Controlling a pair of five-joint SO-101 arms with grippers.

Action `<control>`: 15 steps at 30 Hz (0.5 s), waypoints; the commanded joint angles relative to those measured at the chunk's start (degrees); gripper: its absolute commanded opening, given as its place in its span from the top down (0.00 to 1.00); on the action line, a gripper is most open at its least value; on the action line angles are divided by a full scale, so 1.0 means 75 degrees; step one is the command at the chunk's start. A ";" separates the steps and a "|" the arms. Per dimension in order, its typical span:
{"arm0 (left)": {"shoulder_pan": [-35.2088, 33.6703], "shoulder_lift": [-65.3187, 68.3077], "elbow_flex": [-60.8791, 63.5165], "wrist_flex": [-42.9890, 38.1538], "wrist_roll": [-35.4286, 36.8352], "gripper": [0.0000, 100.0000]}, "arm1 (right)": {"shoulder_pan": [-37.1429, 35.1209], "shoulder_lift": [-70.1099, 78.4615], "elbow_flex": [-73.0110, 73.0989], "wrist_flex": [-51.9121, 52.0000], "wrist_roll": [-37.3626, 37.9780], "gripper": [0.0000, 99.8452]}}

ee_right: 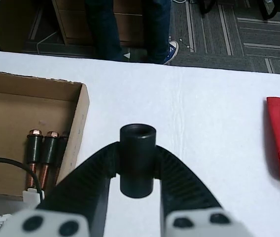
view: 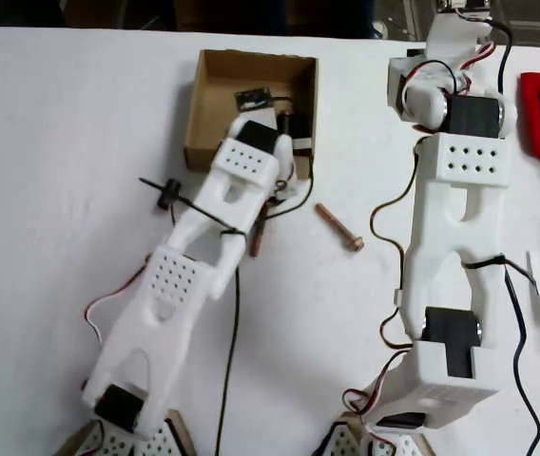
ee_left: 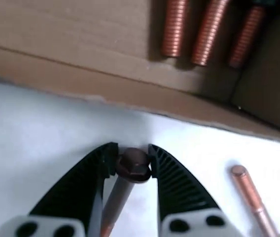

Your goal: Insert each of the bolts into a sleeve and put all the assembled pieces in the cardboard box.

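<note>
L tool (ee_left: 131, 148): coppery hex bolt (ee_left: 132, 167); R tool (ee_right: 137, 149): black, prob. plastic, tubular sleeve (ee_right: 137, 163)

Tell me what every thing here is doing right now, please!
Box, open on top.
Assembled pieces, lying inside it.
Left gripper, shut.
Held bolt, clamped near its head in that gripper, bare.
Right gripper, shut.
Sleeve, clamped in that gripper, nothing in it.
Loose bolt, lying flat on the table, bare.
</note>
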 commanded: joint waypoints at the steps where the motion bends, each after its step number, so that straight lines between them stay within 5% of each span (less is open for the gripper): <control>1: 0.0023 -0.0152 -0.0275 0.0012 -0.0961 0.94 | -0.0088 -0.0311 -0.0316 -0.0158 -0.0059 0.98; 8: 0.0012 -0.0223 -0.0346 0.0516 -0.1172 0.78 | -0.0088 -0.0311 -0.0316 -0.0147 -0.0059 0.98; 15: -0.0012 -0.0176 -0.0346 0.0586 -0.1313 0.77 | -0.0088 -0.0311 -0.0316 -0.0147 -0.0059 0.98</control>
